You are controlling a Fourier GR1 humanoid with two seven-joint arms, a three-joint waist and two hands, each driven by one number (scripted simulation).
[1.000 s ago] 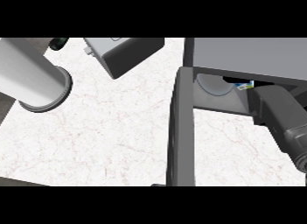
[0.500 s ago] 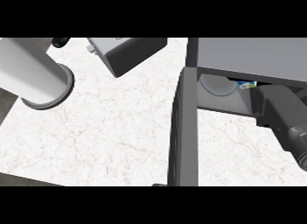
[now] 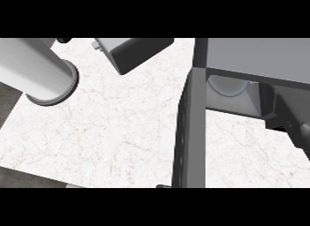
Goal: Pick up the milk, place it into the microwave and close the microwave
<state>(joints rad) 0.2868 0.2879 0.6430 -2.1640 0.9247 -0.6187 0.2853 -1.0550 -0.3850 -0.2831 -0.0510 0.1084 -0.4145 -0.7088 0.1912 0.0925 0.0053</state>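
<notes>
Milk: not visible; whether it lies inside the microwave cannot be told
Microwave (image 3: 265, 57): grey box at upper right, cavity open, a pale round turntable (image 3: 225, 86) showing inside
Microwave door (image 3: 187, 132): swung open, seen edge-on, running down the middle of the counter (image 3: 105, 132)
Right forearm (image 3: 300, 119): reaches into the cavity; the hand is hidden inside, so its fingers cannot be told
Grey-white cylinder (image 3: 33, 70): standing on the counter at upper left; the left hand is out of view
Grey box (image 3: 134, 50): at the counter's top edge, tilted
</notes>
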